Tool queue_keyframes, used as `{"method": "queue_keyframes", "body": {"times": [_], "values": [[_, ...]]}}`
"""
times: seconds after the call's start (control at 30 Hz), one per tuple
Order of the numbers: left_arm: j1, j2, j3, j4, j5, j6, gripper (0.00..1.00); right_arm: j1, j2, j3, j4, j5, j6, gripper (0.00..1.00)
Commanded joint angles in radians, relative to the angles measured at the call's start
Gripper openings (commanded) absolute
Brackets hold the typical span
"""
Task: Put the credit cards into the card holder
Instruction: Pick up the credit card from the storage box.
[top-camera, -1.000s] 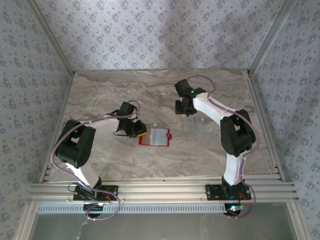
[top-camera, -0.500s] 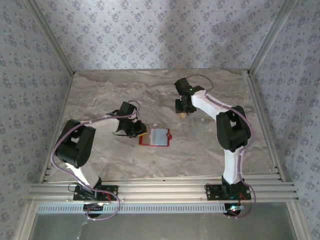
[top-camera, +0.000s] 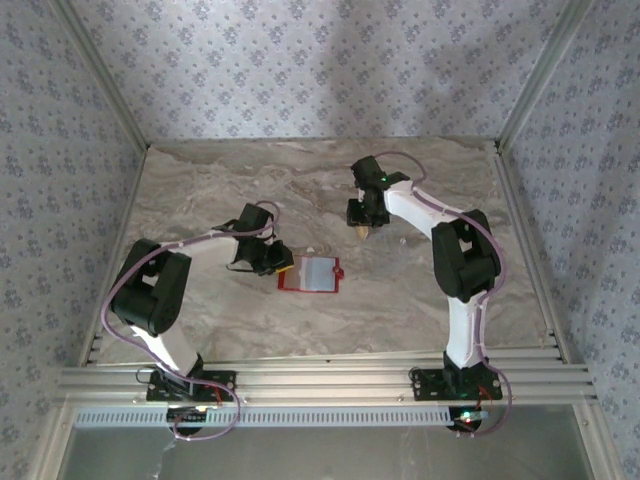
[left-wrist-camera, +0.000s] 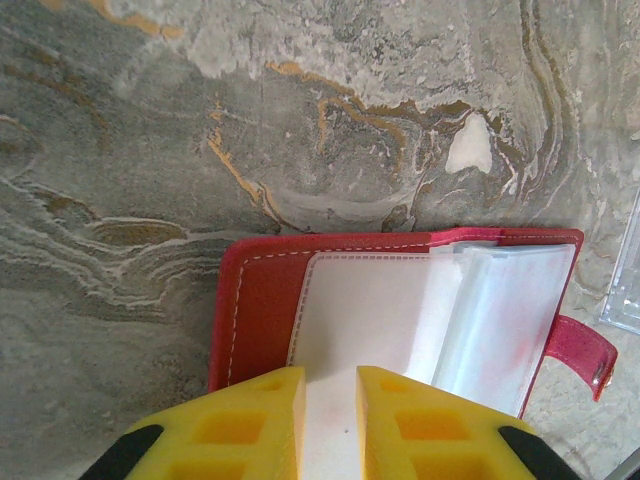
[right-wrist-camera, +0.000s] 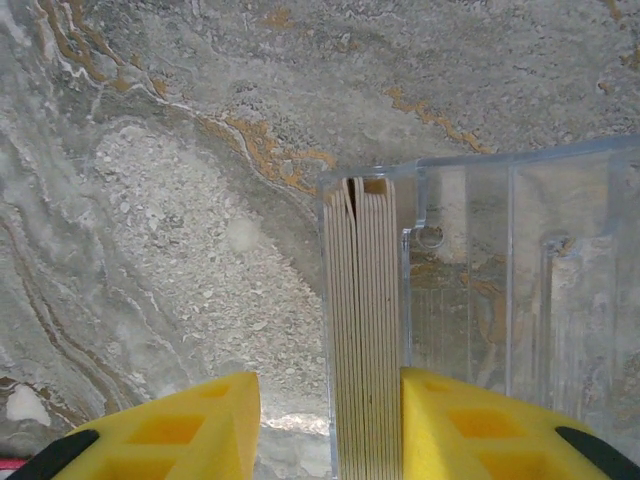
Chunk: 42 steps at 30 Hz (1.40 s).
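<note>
Robot test booth, lab-type rig, not a home: flower-print walls (top-camera: 300, 70) box in a marble-look table (top-camera: 200, 190) on 3 sides, alu rails (top-camera: 320, 380) along near edge, my left arm (top-camera: 150, 300) & right arm (top-camera: 465, 265) bolted there w/ loose cables.

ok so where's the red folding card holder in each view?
Top external: red folding card holder lies open mid-table, just right of the left gripper.
Left wrist: lower centre, open, near edge under the yellow fingers.
Right wrist: looks at a clear plastic box of tan cards.
Shared landmark: grey marbled table.
</note>
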Motion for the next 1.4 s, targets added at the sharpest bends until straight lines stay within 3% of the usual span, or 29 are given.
{"method": "queue_keyframes", "body": {"times": [0.0,0.77,1.37], "values": [[-0.004,0.011,0.023,-0.016,0.002,0.005,0.2,-0.019,-0.029,-0.012,0.015,-0.074,0.0,0.41],[-0.001,0.026,0.021,-0.005,0.019,-0.003,0.19,-0.072,-0.08,-0.07,0.08,-0.187,0.011,0.33],[0.001,0.03,0.023,-0.006,0.018,-0.004,0.19,-0.087,-0.091,-0.077,0.085,-0.208,0.011,0.19]]}}
